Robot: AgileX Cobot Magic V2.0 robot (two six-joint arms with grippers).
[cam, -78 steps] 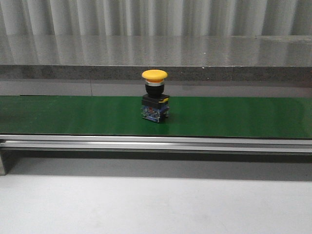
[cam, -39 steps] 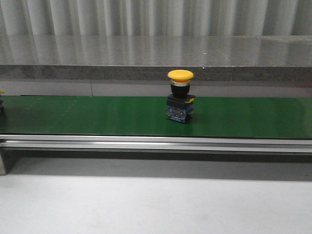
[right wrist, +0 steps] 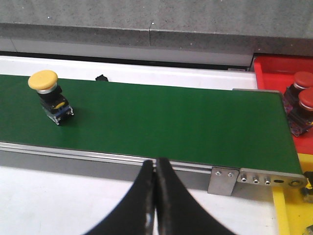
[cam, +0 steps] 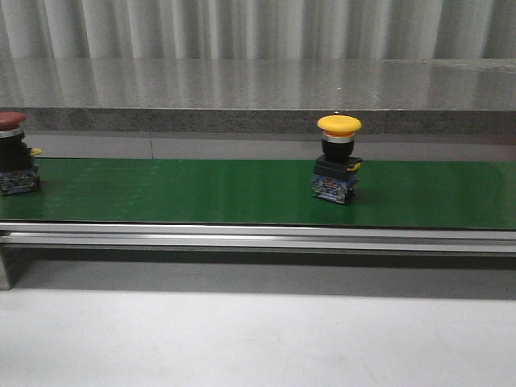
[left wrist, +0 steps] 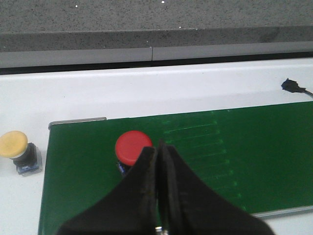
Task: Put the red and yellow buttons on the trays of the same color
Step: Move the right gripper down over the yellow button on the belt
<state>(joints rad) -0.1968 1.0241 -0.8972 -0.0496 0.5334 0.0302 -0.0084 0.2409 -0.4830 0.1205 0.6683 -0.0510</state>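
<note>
Both sets of jaws are clenched on nothing, poised over the green belt point(cam: 201, 193) that carries the buttons: the red button point(left wrist: 133, 148) just beyond the left gripper point(left wrist: 157, 152), the yellow button point(right wrist: 46, 93) well off from the right gripper point(right wrist: 155, 169).

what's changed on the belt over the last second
In the front view the yellow button has ridden the green belt rightward, upright, from about the middle to right of centre. A red button has come in at the left edge. Nothing was grasped or released. The belt frame and the grey ledge behind look unchanged.
</note>
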